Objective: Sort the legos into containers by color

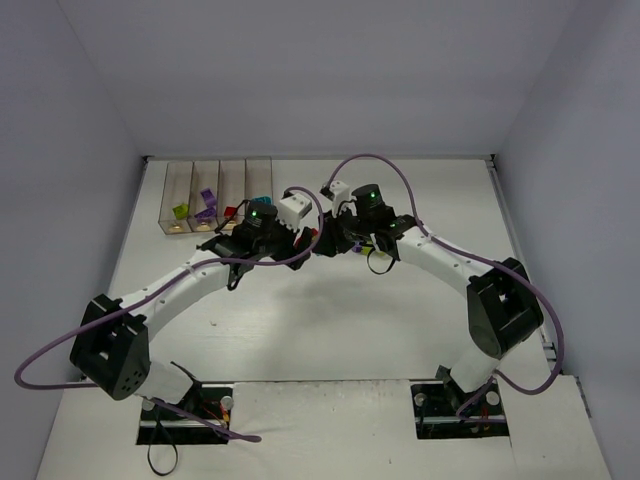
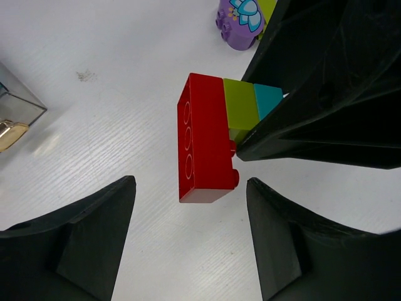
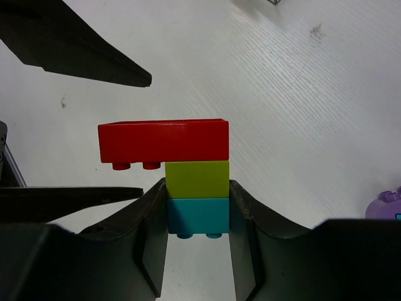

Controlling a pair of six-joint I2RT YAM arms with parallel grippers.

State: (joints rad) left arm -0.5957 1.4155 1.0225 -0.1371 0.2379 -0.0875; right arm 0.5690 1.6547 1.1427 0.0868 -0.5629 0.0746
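Three bricks are locked in one stack between your arms, held up above the tabletop (image 2: pixel 94 125) near the bins (image 1: pixel 232 165): the red brick (image 3: pixel 163 141) at one end, the lime brick (image 3: pixel 197 179) in the middle, the teal brick (image 3: pixel 197 216) at the far end. Your right pincer (image 3: pixel 197 200) is pinching the teal brick, its fingers reaching only partway up the lime. Your left pincer (image 2: pixel 190 185) is spread wide on either side of the red, touching nothing.

Watch the red brick: it overhangs to one side, so a pull there could lever the whole stack and twist the teal out of your right grip. The split may also come at the wrong joint, leaving lime stuck to red. The two pincers are crowded close, so closing off-centre risks finger striking finger. If anything pops free, it could skitter toward the purple brick (image 2: pixel 237 25).
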